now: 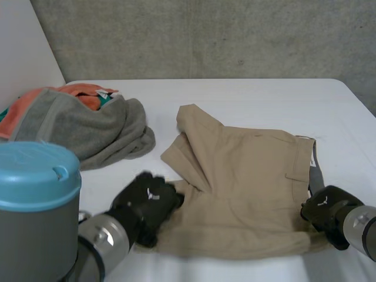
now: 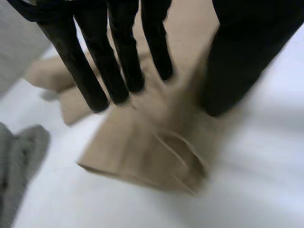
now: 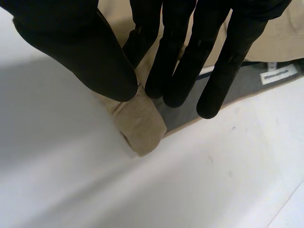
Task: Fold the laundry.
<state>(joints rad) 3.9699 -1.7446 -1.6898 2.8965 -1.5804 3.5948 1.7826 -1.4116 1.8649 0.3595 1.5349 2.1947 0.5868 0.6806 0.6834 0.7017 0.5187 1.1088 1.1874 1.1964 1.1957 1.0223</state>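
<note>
Tan shorts (image 1: 247, 176) lie folded in the middle of the white table (image 1: 264, 100), one leg end turned up at the far left. My left hand (image 1: 147, 202) hovers at their near left corner. In the left wrist view its fingers (image 2: 95, 71) are straight and apart from the thumb (image 2: 242, 61), with the tan cloth (image 2: 142, 152) lying loose below them. My right hand (image 1: 326, 211) is at the waistband's near right corner. There its thumb (image 3: 80, 42) and fingers (image 3: 175, 57) pinch a bunched fold of the tan cloth (image 3: 142, 123).
A heap of grey and orange laundry (image 1: 88, 123) lies at the far left of the table. The shorts' grey inner waistband (image 3: 247, 90) with a white label (image 3: 278, 74) shows beyond my right fingers. Bare table lies behind and to the right of the shorts.
</note>
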